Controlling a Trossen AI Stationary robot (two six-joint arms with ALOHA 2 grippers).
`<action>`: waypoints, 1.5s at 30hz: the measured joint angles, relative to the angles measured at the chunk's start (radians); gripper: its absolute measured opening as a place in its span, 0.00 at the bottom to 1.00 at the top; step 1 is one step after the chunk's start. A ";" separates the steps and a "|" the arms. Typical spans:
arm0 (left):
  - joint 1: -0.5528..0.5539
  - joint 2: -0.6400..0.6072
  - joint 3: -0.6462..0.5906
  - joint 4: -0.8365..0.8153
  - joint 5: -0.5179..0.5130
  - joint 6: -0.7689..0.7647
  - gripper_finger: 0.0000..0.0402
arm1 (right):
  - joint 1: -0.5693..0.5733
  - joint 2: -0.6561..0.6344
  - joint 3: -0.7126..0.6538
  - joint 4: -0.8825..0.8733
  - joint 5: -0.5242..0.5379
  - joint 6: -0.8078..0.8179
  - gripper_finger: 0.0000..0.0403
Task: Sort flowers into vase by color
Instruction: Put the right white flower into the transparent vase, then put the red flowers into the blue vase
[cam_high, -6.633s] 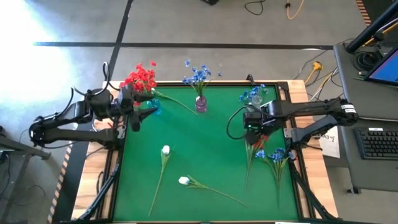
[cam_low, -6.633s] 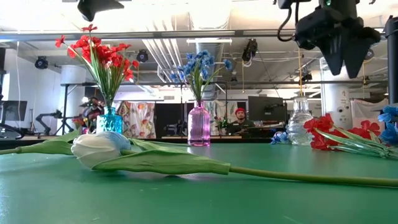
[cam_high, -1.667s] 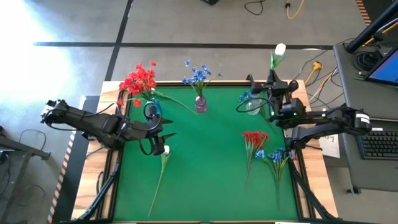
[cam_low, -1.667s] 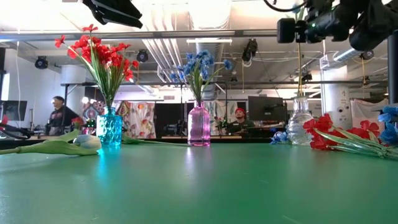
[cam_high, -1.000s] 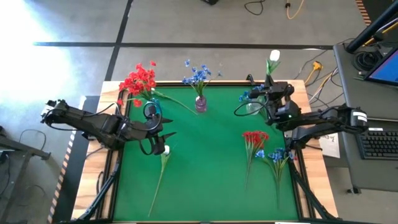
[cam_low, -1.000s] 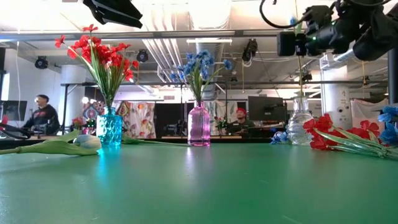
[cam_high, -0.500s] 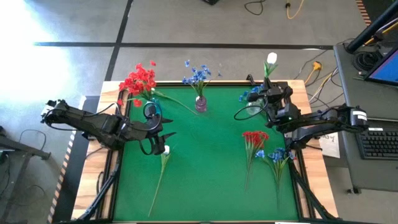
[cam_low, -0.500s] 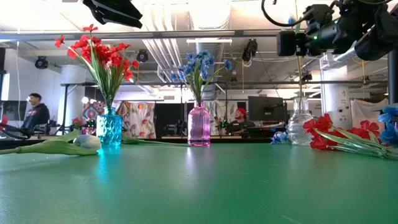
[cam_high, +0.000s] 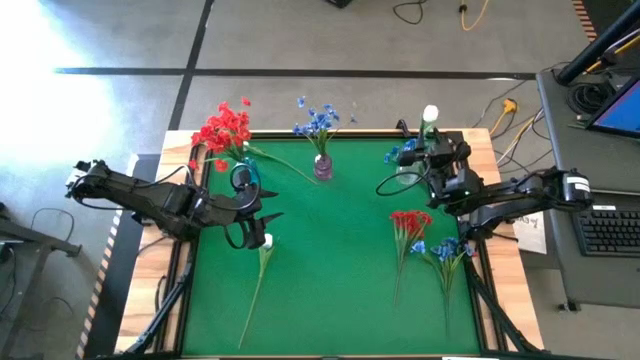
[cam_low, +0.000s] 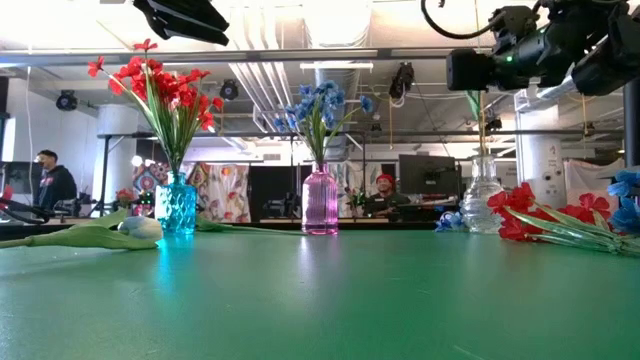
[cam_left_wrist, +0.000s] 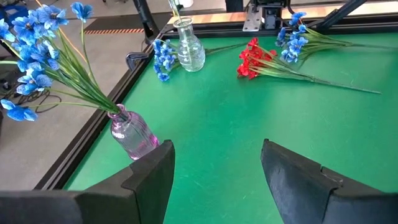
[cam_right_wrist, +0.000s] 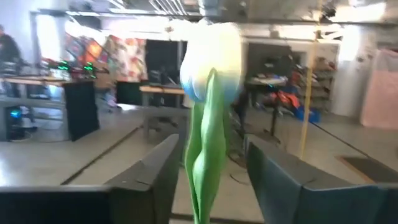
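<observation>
Green felt (cam_high: 330, 260) covers the table, framed by a dark rail, with a grey workshop floor beyond it. Its middle and whole 6 o'clock half lie bare apart from two loose bunches on the right and one white tulip (cam_high: 267, 241) at about 9 o'clock, whose stem runs toward 7 o'clock.

Along the 12 o'clock edge stand three vases. A blue vase (cam_low: 176, 206) at 11 o'clock holds the red flowers (cam_high: 225, 127). A pink vase (cam_high: 323, 166) at 12 o'clock holds blue flowers (cam_high: 318, 120). A clear vase (cam_left_wrist: 189, 52) at 1 o'clock holds a white bud (cam_high: 430, 114) on an upright stem, with a loose blue sprig (cam_left_wrist: 163, 57) lying just beside its foot.

The right gripper (cam_right_wrist: 208, 180) sits above the clear vase at the 1 o'clock corner, close to the rail. Its fingers stand a little apart on either side of the tulip stem, and I cannot tell whether they touch it.

At 3 o'clock a loose red bunch (cam_high: 410, 222) and a blue bunch (cam_high: 447, 249) lie side by side, stems toward 5 o'clock, near the right rail.

The left gripper (cam_high: 256, 226) hovers at 9 o'clock over the lying tulip's head, jaws apart and holding nothing. Its arm reaches in across the left rail.

Across the room, a person (cam_low: 48, 182) stands far off behind benches and monitors.
</observation>
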 joint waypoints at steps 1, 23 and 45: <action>0.000 0.000 0.000 0.000 0.000 0.000 0.56 | 0.006 0.000 0.003 0.000 0.028 -0.002 0.46; 0.000 -0.013 0.016 -0.047 0.007 -0.076 0.56 | 0.281 0.000 0.095 0.000 0.238 -0.131 0.74; -0.001 -0.012 0.017 -0.159 0.109 -0.229 0.56 | 0.452 0.001 0.368 -0.425 0.077 0.039 0.74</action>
